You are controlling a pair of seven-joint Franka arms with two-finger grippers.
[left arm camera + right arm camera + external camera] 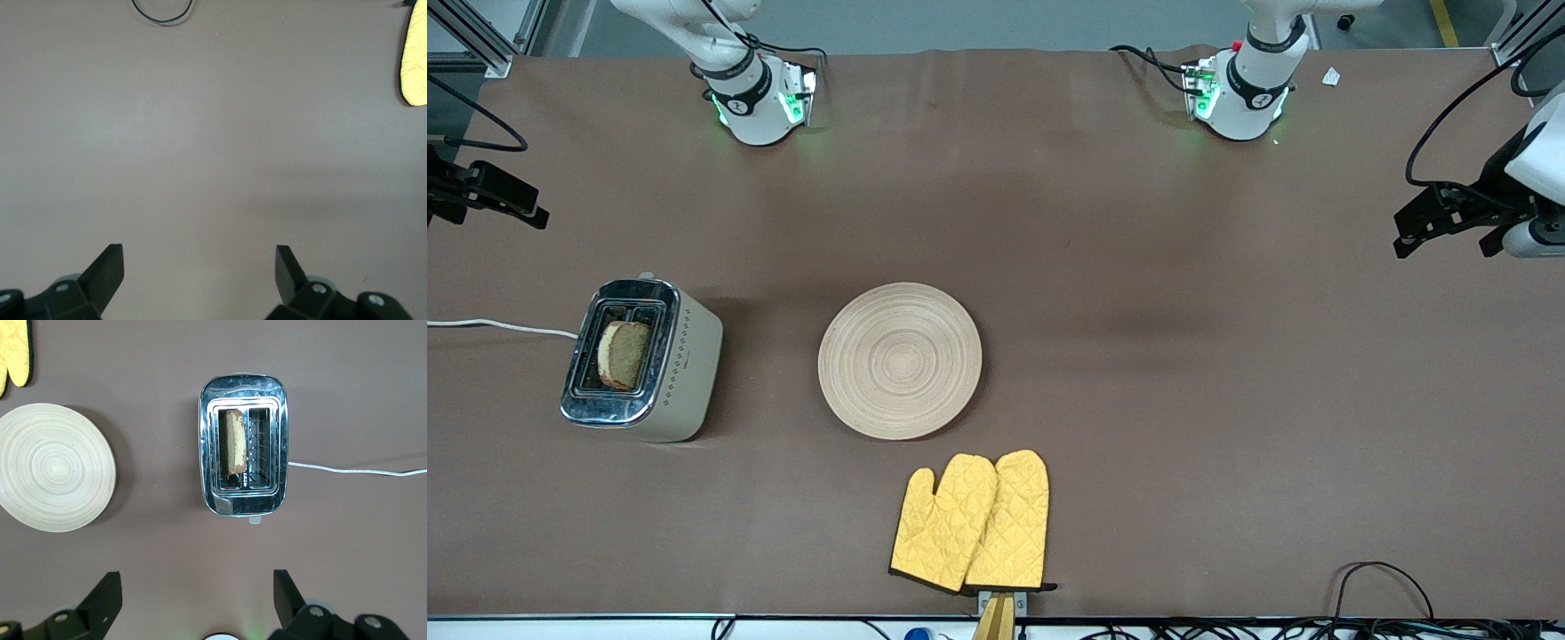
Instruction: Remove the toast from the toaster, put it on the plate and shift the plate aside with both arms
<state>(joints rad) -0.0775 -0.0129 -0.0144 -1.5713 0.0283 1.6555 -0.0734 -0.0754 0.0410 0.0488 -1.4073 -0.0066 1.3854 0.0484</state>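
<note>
- The table (pixel 1138 356) is covered by a plain brown cloth.
- A toaster (pixel 640 360) is set toward the right arm's end, with a white cord (pixel 498 326) trailing from it.
- A round wooden plate (pixel 900 360) is laid beside the toaster, near the middle.
- Two yellow oven mitts (pixel 971 523) are laid nearer the front camera than the plate.
- A black cable (pixel 1383 578) is looped at the near edge.

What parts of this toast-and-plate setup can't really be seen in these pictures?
- Toast: its lower part sits hidden inside the toaster slot in the front and right wrist views.
- Right gripper: open over the table near the toaster, body cut off by the right wrist view's edge.
- Left gripper: open over bare table, likewise cut off.
- Yellow oven mitts: only an edge shows in both wrist views.
- Plate: underside hidden.
</note>
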